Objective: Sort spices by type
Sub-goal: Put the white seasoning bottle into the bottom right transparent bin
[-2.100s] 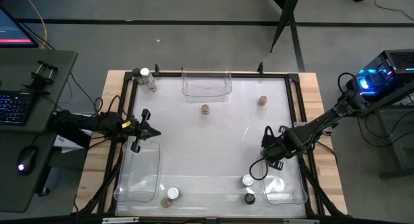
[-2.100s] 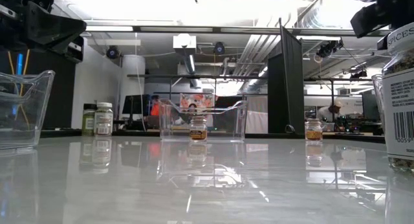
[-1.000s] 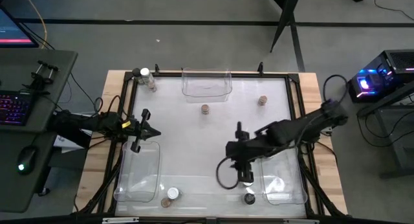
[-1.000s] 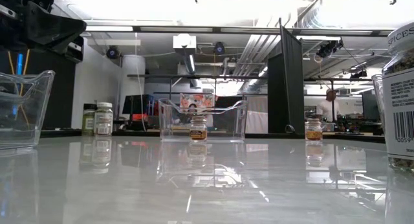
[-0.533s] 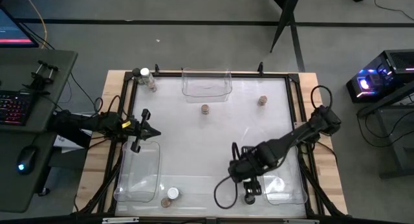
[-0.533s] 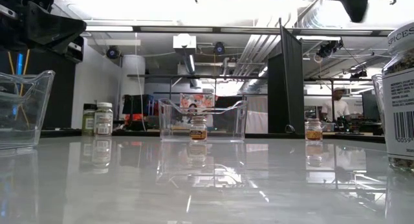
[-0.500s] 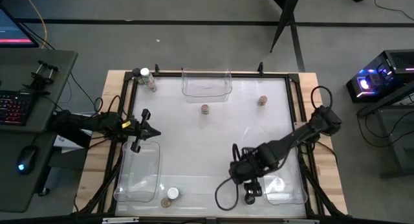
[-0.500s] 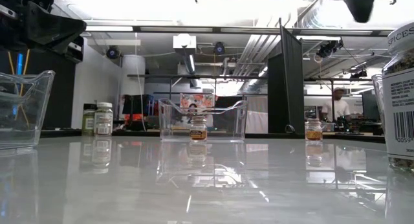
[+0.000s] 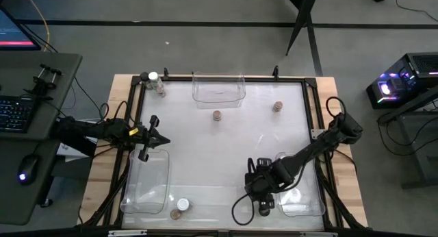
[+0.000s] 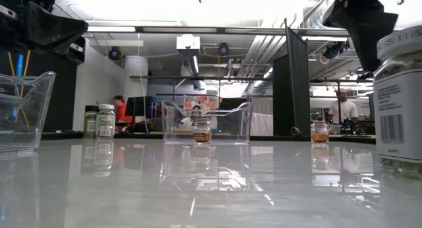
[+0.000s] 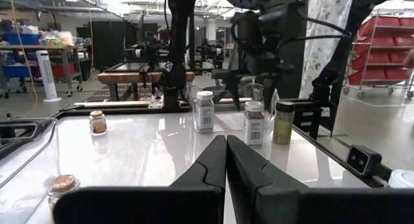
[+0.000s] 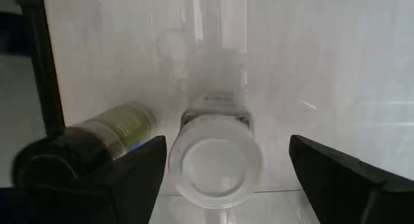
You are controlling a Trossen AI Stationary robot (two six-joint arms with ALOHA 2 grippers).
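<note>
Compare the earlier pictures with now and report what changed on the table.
The right gripper swung in from the table's right side and came down over the white-lidded jar at the near edge, jaws now open on either side of it, beside the black-lidded jar. Nothing has been gripped yet. The left gripper stayed shut over its bin; the other jars and bins did not move.

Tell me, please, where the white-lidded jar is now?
In the right wrist view, the white-lidded jar stands between the open right pincer's fingers, beside the black-lidded jar.
</note>
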